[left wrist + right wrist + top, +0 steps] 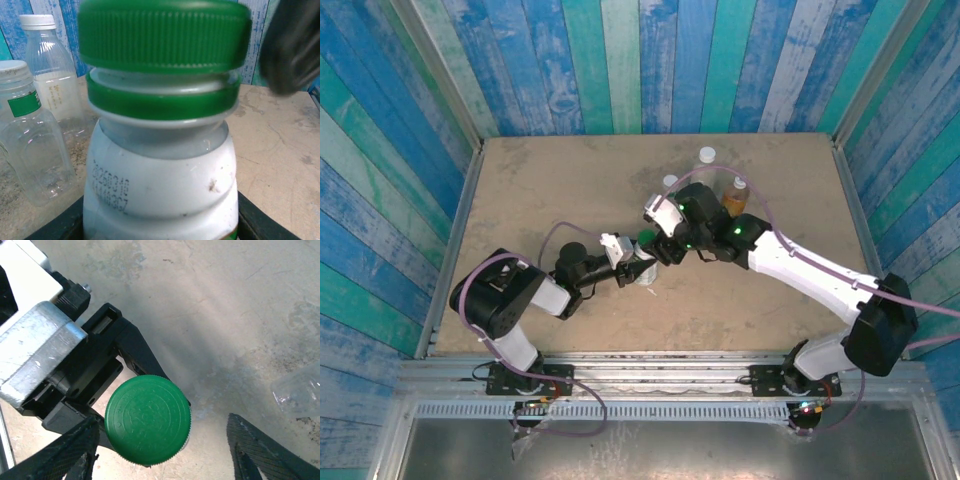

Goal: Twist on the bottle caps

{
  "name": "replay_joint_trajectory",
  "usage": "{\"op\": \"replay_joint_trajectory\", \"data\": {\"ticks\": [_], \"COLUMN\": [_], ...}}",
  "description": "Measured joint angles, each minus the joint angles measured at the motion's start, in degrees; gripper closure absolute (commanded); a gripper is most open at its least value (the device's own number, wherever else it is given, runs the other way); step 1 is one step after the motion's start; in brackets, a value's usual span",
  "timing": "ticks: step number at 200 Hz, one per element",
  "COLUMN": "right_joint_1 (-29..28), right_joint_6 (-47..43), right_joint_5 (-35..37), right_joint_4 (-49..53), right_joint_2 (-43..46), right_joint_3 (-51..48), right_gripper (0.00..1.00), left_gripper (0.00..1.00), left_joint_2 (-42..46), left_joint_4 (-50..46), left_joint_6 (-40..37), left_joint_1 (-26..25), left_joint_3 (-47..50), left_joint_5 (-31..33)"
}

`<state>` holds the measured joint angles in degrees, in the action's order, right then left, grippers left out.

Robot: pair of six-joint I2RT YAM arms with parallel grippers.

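Over the tan table [550, 180], the bottle [160, 190] is clamped by the left gripper [638, 265]; its loose-looking green cap [148, 419] could be knocked askew by the wide-open right gripper [162, 445]

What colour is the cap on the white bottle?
Green, with a ribbed side. The cap sits on the white bottle; the left wrist view shows it best.

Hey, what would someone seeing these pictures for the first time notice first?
The bright green cap looms large in the left wrist view, sitting on the white bottle that the left gripper holds in its jaws. In the right wrist view the right gripper hangs over that cap, jaws open to either side. Three more bottles stand together at the far middle of the table.
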<state>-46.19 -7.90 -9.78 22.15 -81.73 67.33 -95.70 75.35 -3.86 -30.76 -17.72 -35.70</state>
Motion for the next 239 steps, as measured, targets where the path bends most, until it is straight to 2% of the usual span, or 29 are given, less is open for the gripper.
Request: {"op": "replay_joint_trajectory", "data": {"ticks": [23, 55, 78, 125, 172, 209, 239], "right_joint_1": [0.4, 2.4, 3.4, 3.9, 5.3, 7.7, 9.3], "right_joint_6": [1.4, 4.0, 4.6, 4.8, 5.1, 8.4, 11.0], "right_joint_5": [-0.2, -0.8, -1.5, -5.6, -9.9, -17.0, -22.8], "right_joint_4": [-1.6, -4.2, -4.7, -4.9, 0.0, 4.2, 6.5], "right_joint_2": [3.0, 4.7, 3.3, -0.6, -4.4, -6.0, -6.6], "right_joint_3": [-1.2, -1.7, -1.7, -0.5, 4.5, 6.6, 7.0], "right_gripper": [0.29, 0.46, 0.53, 0.56, 0.62, 0.73, 0.75], "left_gripper": [0.48, 0.49, 0.49, 0.48, 0.49, 0.49, 0.49], "left_joint_2": [0.0, 0.0, 0.0, 0.0, 0.0, 0.0, 0.0], "left_joint_4": [0.0, 0.0, 0.0, 0.0, 0.0, -0.1, -0.5], "left_joint_6": [0.0, 0.0, 0.0, 0.0, 0.0, 0.3, 0.7], "left_joint_1": [0.0, 0.0, 0.0, 0.0, 0.0, 0.0, 0.0], "left_joint_3": [0.0, 0.0, 0.0, 0.0, 0.0, 0.0, -0.3], "left_joint_5": [0.0, 0.0, 0.0, 0.0, 0.0, 0.1, 0.1]}}
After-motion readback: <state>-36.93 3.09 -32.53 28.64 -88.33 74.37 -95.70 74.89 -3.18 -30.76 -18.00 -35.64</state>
